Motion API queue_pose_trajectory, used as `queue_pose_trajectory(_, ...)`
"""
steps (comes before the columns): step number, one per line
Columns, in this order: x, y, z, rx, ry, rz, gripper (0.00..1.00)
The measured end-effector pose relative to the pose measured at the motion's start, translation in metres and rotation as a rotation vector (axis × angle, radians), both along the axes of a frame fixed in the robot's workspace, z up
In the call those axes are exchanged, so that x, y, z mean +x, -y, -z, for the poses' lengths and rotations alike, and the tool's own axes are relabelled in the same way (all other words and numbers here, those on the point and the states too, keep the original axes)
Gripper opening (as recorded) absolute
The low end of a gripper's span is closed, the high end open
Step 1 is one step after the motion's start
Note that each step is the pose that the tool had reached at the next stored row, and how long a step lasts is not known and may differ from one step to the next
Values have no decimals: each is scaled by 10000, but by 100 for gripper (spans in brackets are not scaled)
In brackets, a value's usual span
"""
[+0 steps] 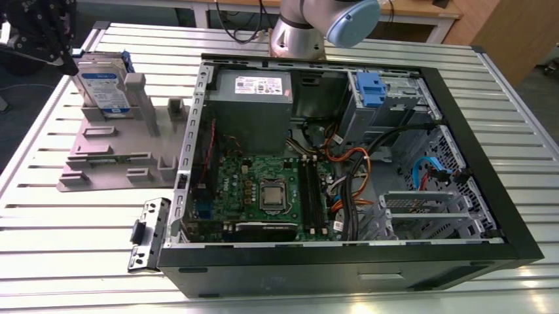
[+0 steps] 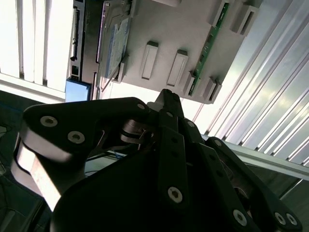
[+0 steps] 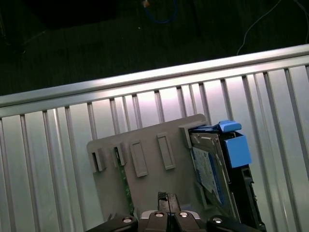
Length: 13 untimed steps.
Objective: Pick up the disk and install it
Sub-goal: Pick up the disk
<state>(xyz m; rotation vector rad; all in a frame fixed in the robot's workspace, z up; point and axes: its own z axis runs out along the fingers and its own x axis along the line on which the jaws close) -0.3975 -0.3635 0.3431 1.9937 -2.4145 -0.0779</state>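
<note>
Disk (image 1: 103, 88) stands upright in grey stand (image 1: 105, 163) (closed gripper (image 3: 167, 198) nearby)

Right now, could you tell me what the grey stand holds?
The disk stands upright at one end, a green board in another slot; the stand's posts cover the disk's base.

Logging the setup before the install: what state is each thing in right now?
Disk: upright in the stand's slot, not gripped.
Stand: flat on the table, holding the disk.
Computer case: on its side, side panel off, insides exposed.
Gripper: shut, holding nothing, near the disk.
</note>
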Motion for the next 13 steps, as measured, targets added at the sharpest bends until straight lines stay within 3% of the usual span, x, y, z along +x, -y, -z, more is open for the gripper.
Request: queue_pose_trajectory(13,0,0,0,0,0,-211,10)
